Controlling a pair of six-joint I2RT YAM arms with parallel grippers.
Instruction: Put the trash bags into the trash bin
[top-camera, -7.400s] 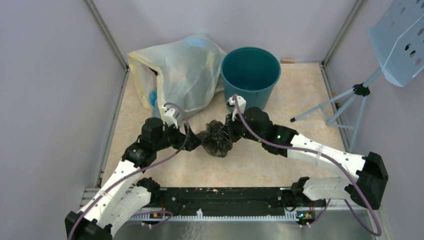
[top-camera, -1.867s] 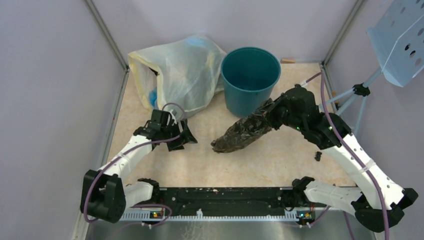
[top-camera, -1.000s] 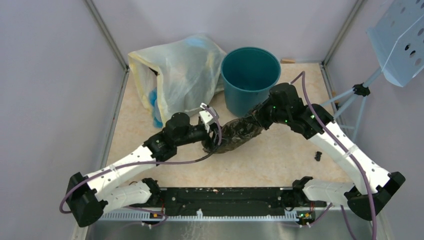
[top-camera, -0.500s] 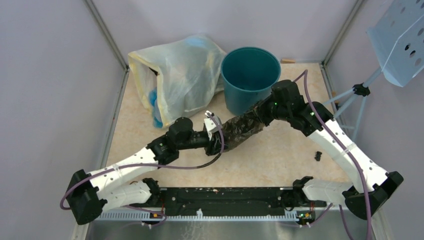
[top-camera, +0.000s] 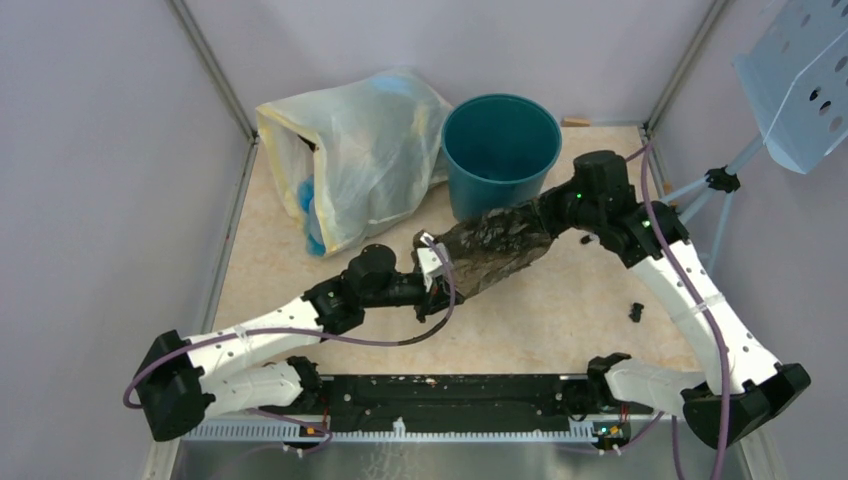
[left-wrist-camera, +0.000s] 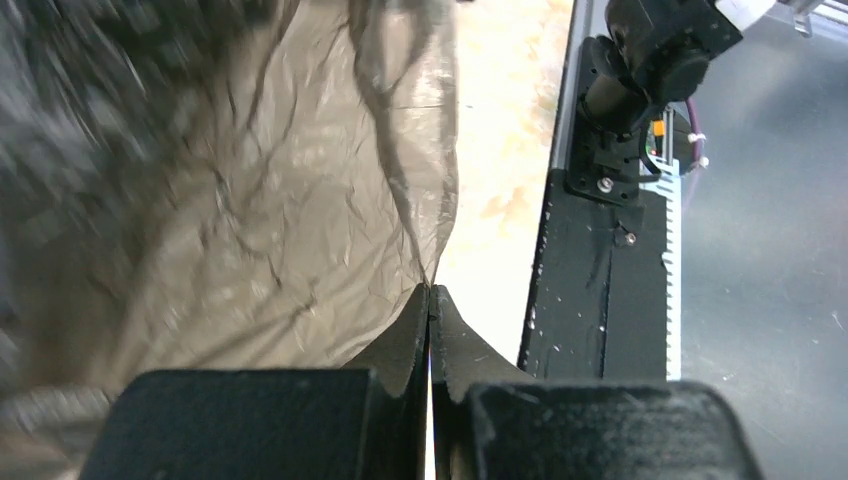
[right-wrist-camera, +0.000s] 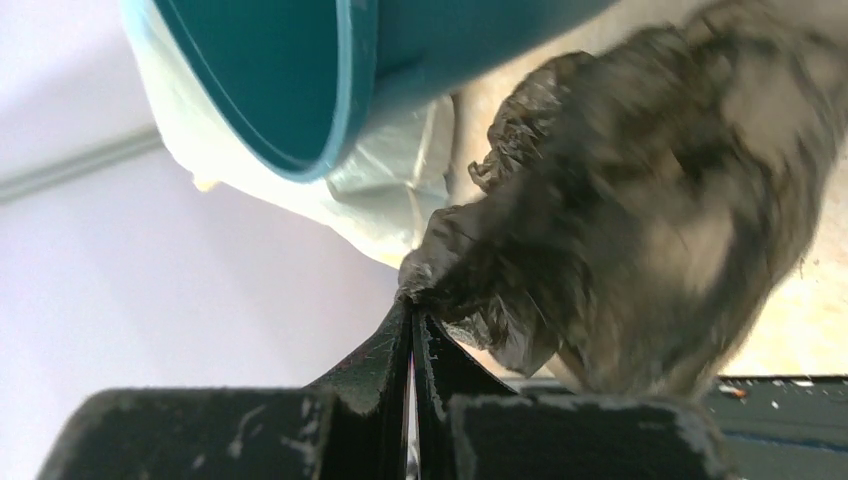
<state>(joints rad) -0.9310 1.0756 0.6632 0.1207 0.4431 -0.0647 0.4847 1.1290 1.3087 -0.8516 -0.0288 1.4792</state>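
A crinkly black trash bag hangs stretched between my two grippers, just in front of the teal trash bin. My left gripper is shut on the bag's lower left edge; in the left wrist view the thin see-through film runs into the tips of the left gripper. My right gripper is shut on the bag's upper right end; the right wrist view shows the right gripper pinching a bunched corner of the bag below the bin's rim.
A large whitish-yellow bag with blue contents leans left of the bin. A pale blue perforated stand on a tripod sits at the right wall. A small dark bit lies on the floor. The black base rail runs along the near edge.
My left gripper has closed on the bag's lower edge. The right gripper has moved right and up, and the bag is lifted and drawn out between both arms.
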